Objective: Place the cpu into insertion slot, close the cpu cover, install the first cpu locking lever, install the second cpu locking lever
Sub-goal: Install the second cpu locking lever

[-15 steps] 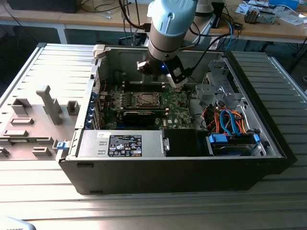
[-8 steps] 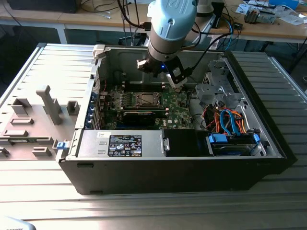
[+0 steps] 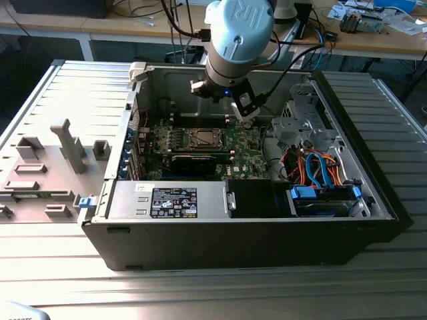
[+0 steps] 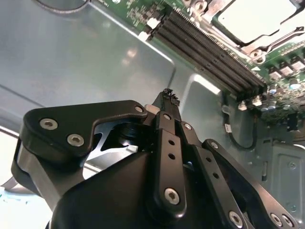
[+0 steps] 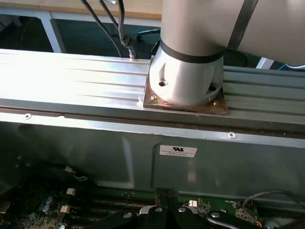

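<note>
Arm's down inside the case (image 3: 200, 247), and the gripper (image 3: 244, 111) hangs over the board (image 3: 243, 143), just off the far corner of the slot (image 3: 202, 139) toward the exterior view's right. In the second wrist view the fingertips (image 4: 170, 100) are pinched together with nothing between them: clenched, carrying nothing. They hover above the bare case wall, apart from the memory slots (image 4: 209, 52) and not touching anything.

The cpu (image 4: 257, 18) sits pale and flat in its slot, and the cover (image 4: 237, 36) frames it; it looks down, though I can't tell if it's fully seated. A thin lever (image 4: 279, 38) crosses the near edge of that frame, and I can't tell whether it's hooked.

So I judge this lever work. Doing it well means using those closed tips as a single pusher: meet the lever near its free end, press down and then sideways under its catch, and keep clear of the memory slots. The risk is slipping off the thin wire onto the board, so go slow and steady
</note>
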`<move>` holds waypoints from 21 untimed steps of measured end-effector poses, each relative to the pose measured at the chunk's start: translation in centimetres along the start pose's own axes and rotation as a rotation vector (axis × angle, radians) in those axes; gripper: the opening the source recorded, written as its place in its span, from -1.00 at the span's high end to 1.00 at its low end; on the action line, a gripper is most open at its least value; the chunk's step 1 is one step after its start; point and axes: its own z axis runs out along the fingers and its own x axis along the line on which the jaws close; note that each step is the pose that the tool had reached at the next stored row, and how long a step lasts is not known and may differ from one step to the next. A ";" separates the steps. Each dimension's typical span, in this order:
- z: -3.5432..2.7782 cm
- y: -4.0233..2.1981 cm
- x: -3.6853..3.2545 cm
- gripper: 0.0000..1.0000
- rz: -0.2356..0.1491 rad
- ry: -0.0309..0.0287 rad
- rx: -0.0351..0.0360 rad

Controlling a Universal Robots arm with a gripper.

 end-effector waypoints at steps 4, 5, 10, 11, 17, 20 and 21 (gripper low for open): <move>-0.01 -0.01 0.00 0.79 -0.001 -0.0030 -0.0357; -0.01 -0.01 0.00 0.79 -0.001 -0.0039 -0.0460; -0.01 -0.01 0.00 0.79 -0.002 -0.0071 -0.0823; -0.01 -0.01 0.00 0.79 -0.002 -0.0083 -0.0966; -0.02 -0.02 0.00 0.79 -0.003 -0.0133 -0.1561; -0.10 -0.13 0.01 0.79 -0.004 -0.0152 -0.1791; -0.10 -0.15 0.02 0.79 -0.004 -0.0159 -0.1846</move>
